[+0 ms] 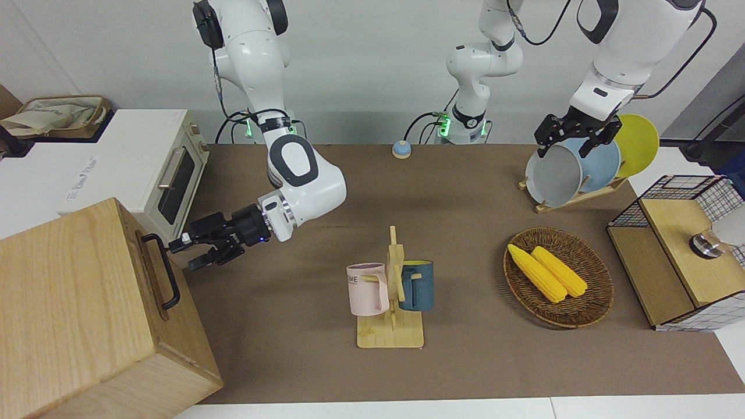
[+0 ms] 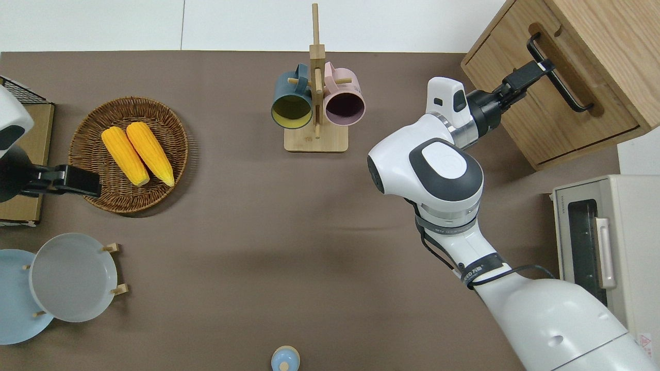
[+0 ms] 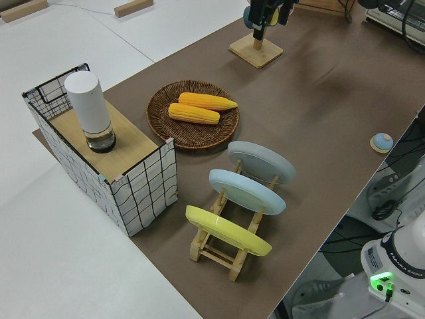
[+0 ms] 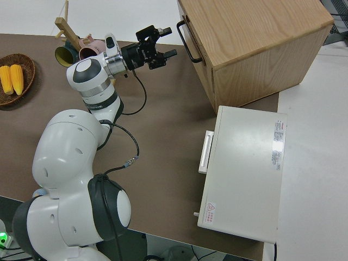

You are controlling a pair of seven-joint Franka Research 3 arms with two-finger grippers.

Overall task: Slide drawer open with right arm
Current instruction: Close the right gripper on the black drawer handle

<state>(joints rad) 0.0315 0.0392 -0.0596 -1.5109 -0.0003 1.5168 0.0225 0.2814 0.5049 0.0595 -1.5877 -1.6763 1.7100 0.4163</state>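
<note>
Drawer (image 1: pixel 152 273), shut flush within the wooden box (image 1: pixel 70 308) at the table's corner by the right arm's end. Right gripper (image 1: pixel 189 255), fingers apart, reaches the black handle (image 1: pixel 163 270); grasp and pull remain. Left arm parked.

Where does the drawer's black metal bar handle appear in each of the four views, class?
Front view: black metal bar handle on the pale wooden box, lower left.
Overhead view: handle at upper right, with the right end effector over it.
Left side view: not in it.
Right side view: handle at top centre.
Shared landmark: white toaster oven beside the box.
</note>
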